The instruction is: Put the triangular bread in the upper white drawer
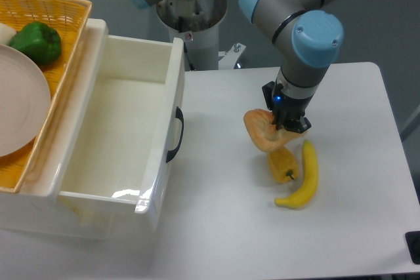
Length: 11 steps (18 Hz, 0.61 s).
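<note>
Here the upper white drawer (pixel 125 142) stands pulled open on the desk (pixel 230 227); right of it the arm reaches straight down, its end effector (pixel 287 121) clenched on the tilted triangular bread (pixel 262 132), just above the yellow pepper (pixel 283 164).

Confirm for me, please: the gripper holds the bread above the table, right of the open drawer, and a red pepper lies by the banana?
Not quite: the camera view shows a yellow pepper, not red, by the banana. The rest stands: the gripper holds the bread above the table, right of the open drawer.
</note>
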Tool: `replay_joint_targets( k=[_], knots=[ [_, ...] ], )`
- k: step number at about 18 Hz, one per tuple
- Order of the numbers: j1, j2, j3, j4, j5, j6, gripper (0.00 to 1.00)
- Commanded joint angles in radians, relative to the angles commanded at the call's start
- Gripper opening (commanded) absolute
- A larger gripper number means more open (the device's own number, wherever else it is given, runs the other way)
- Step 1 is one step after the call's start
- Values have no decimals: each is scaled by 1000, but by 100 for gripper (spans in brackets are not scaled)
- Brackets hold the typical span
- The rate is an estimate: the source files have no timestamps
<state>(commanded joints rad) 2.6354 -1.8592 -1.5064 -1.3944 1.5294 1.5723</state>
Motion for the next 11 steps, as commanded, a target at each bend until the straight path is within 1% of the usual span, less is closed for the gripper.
replay_joint_targets(
  k=[4, 7, 11],
  knots=[
    [0, 0, 9, -8, 2, -11, 0],
    [-3, 2, 31, -24, 2, -17, 0],
    [-3, 2, 35, -26, -18, -37, 0]
  ],
)
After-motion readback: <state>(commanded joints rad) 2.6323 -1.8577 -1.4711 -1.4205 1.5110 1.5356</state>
